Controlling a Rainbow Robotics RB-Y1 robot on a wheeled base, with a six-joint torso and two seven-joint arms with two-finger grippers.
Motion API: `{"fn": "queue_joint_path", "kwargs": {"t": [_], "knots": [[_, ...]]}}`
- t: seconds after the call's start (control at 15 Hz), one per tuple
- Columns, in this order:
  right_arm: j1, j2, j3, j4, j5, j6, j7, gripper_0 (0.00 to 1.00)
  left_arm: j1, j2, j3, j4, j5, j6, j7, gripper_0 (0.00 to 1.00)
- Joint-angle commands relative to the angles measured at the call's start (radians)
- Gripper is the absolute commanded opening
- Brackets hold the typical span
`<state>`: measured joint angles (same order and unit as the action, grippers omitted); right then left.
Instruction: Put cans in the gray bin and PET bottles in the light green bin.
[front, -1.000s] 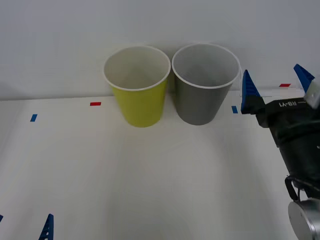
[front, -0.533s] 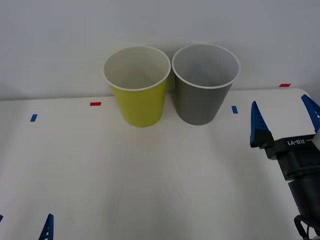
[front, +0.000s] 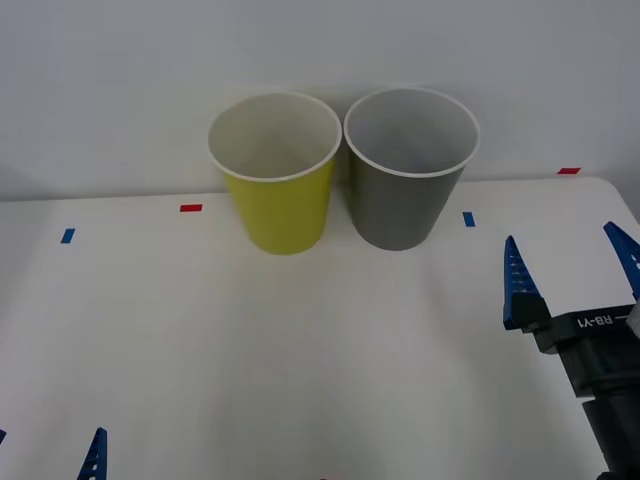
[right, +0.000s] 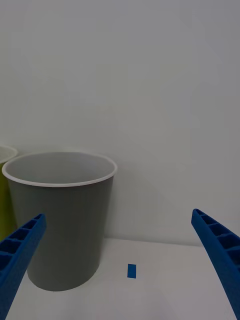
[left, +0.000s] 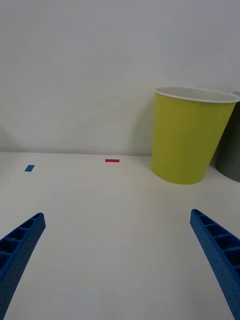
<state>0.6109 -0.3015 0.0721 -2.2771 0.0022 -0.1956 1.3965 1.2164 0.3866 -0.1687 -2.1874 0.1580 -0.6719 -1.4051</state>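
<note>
Hovering over the tabletop's (front: 300, 340) right edge, my right gripper (front: 572, 275) has its blue fingers (front: 516, 280) spread wide w/ nothing between them. It sits well short of the gray bin (front: 408, 170), which stands upright at the far edge near the wall, approx. center-right. Through my right wrist cam the gray bin (right: 62, 220) shows between the two spread fingers, white rim up, pale inside; a small blue tape mark (right: 131, 270) lies on the tabletop just beside its base.

Light green bin (front: 277, 172) stands upright next to the gray one on its left, rims nearly touching; can't tell if they actually touch. A red tape mark (front: 190, 208) lies left of the green bin, a blue mark (front: 67, 236) nearer the left edge, another red mark (front: 568, 171) at the far right corner.

My left gripper (left: 120, 270) is well above the tabletop on the near left side, fingers (left: 20, 250) also spread, holding nothing; one fingertip (front: 94, 455) pokes into the front cam. Left wrist cam looks at the light green bin (left: 189, 135), well apart from it.
</note>
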Motion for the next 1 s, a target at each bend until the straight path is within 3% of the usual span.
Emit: {"fn": "queue_joint_path", "kwargs": {"t": [0.07,0.53,1.0], "knots": [[0.036,-0.007,-0.008,0.004,0.005,-0.015,-0.021,1.0,0.0,0.0,0.0,0.0,0.0,0.0,0.0,1.0],[0.222,0.001,-0.025,0.16,-0.024,-0.286,-0.037,1.0,0.0,0.0,0.0,0.0,0.0,0.0,0.0,1.0],[0.388,-0.005,0.046,0.183,-0.054,-0.415,-0.047,1.0,0.0,0.0,0.0,0.0,0.0,0.0,0.0,1.0]]}}
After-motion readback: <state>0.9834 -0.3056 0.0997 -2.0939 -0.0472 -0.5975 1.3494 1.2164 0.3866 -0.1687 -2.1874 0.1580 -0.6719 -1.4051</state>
